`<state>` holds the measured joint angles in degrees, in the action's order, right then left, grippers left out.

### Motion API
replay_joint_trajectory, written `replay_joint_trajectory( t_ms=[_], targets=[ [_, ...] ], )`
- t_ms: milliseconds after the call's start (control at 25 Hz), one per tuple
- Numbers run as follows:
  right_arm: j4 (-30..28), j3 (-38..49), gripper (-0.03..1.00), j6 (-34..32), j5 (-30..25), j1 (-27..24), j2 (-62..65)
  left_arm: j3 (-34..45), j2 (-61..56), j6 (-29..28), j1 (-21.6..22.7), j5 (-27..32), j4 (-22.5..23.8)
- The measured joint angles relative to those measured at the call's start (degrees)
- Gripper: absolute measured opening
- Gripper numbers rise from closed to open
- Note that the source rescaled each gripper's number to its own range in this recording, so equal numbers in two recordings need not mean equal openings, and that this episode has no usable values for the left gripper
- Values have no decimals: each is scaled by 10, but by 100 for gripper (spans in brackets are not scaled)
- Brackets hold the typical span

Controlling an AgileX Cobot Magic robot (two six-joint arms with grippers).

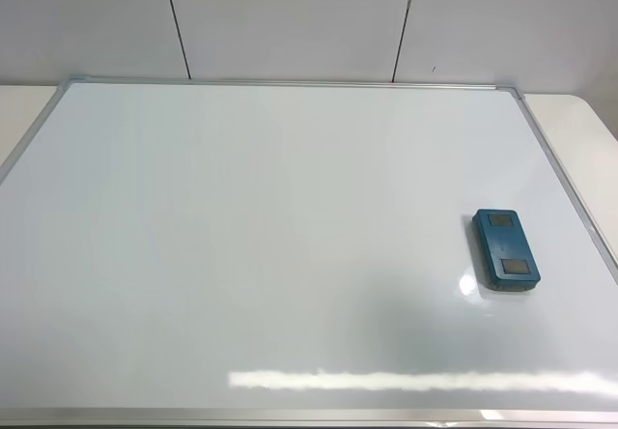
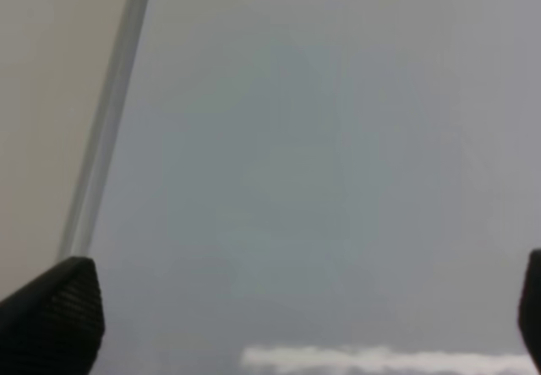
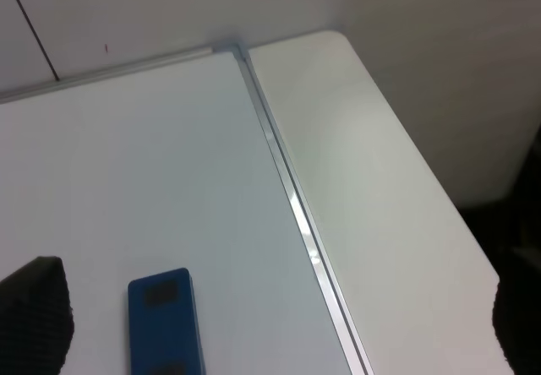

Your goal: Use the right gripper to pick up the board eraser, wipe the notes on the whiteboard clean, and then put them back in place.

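The whiteboard (image 1: 270, 236) lies flat and fills most of the exterior high view; its white surface shows no red notes in any view. The teal-blue board eraser (image 1: 505, 248) lies on the board near its right edge, grey patches up. Neither arm shows in the exterior high view. In the right wrist view my right gripper (image 3: 275, 324) is open and empty, raised above the board (image 3: 127, 164), with the eraser (image 3: 166, 320) lying between its fingertips' lines, untouched. In the left wrist view my left gripper (image 2: 292, 324) is open and empty over the board (image 2: 296, 181) by its frame.
A cream table (image 1: 579, 129) carries the board and shows beyond its right frame (image 3: 292, 198). The table's rounded corner and edge drop to a dark floor (image 3: 507, 223). A panelled white wall (image 1: 290, 14) stands behind the board.
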<state>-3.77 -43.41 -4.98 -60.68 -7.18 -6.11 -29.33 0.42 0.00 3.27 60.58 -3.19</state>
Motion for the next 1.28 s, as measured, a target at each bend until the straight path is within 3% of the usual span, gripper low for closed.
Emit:
replay_joint_trajectory(
  t_ms=[440, 880, 1280],
  targets=[
    [70, 0, 100, 65, -66, 9, 63, 0, 0, 0, 0, 0, 0],
    [75, 145, 100, 100, -25, 20, 63, 0, 0, 0, 0, 0, 0],
    [75, 151, 100, 99, -9, 20, 63, 0, 0, 0, 0, 0, 0]
  ],
)
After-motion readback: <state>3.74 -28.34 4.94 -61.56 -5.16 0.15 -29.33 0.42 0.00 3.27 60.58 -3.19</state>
